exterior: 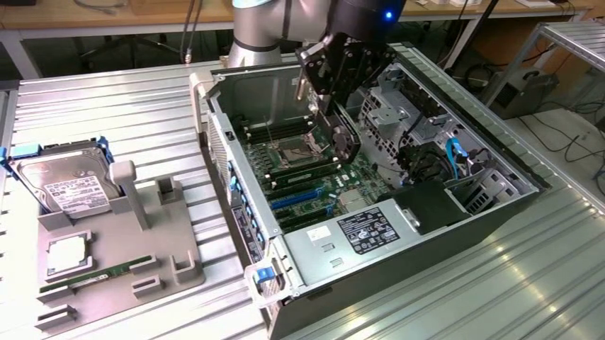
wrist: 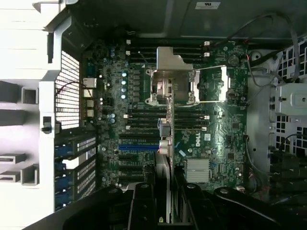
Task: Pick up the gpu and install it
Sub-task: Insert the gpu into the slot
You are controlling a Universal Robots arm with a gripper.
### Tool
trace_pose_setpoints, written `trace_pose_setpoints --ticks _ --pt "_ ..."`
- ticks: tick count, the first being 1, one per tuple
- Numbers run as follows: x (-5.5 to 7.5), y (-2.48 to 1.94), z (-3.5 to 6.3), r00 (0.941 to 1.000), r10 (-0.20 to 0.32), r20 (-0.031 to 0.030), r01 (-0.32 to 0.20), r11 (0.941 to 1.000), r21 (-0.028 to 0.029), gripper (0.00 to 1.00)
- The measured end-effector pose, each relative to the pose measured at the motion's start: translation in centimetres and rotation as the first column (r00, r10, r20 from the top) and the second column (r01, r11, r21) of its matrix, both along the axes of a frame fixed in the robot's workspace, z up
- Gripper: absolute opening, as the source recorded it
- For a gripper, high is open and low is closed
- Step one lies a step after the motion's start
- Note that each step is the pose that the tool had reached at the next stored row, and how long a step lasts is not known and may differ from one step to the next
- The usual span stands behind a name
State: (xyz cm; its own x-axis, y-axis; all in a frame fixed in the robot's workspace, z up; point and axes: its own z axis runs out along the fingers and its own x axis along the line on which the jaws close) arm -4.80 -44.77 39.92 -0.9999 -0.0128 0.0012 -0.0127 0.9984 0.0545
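An open computer case lies on the ribbed metal table, its motherboard exposed. On the exterior view's left, a grey fixture carries a silver hard drive and a green memory stick.

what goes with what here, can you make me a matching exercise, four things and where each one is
Things:
1. gpu
2. hard drive
3. memory stick
4. blue slots

Places:
a. lying flat on the grey fixture, outside the case
b. on the motherboard, inside the case
c. held in the gripper, above the motherboard
d. propped up outside the case, white label showing

Pairs: 1-c, 2-d, 3-a, 4-b
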Motion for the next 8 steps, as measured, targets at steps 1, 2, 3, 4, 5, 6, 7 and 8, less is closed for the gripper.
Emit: trace_pose_setpoints --ticks 1,2,3,4,5,6,7,8 --pt "0.5 0.00 -0.21 1.0000 0.000 -0.0016 0.000 1.0000 0.0001 0.26" --pt "1.0 0.01 -0.38 1.0000 0.001 -0.0025 -0.001 1.0000 0.0000 0.26" --pt "1.5 0.01 -0.65 1.0000 0.005 -0.0039 -0.005 1.0000 -0.0007 0.26" --pt "1.7 0.01 -0.82 0.9999 0.015 -0.0046 -0.015 0.9999 -0.0011 0.26" --pt "1.8 0.01 -0.97 0.9991 0.041 -0.0046 -0.041 0.9992 -0.0009 0.26" --pt "1.8 0.01 -1.07 0.9978 0.067 -0.0046 -0.067 0.9978 -0.0009 0.26" --pt "1.8 0.01 -1.13 0.9964 0.085 -0.0046 -0.085 0.9964 -0.0010 0.26" --pt "1.8 0.01 -1.26 0.9928 0.119 -0.0046 -0.119 0.9928 -0.0009 0.26"
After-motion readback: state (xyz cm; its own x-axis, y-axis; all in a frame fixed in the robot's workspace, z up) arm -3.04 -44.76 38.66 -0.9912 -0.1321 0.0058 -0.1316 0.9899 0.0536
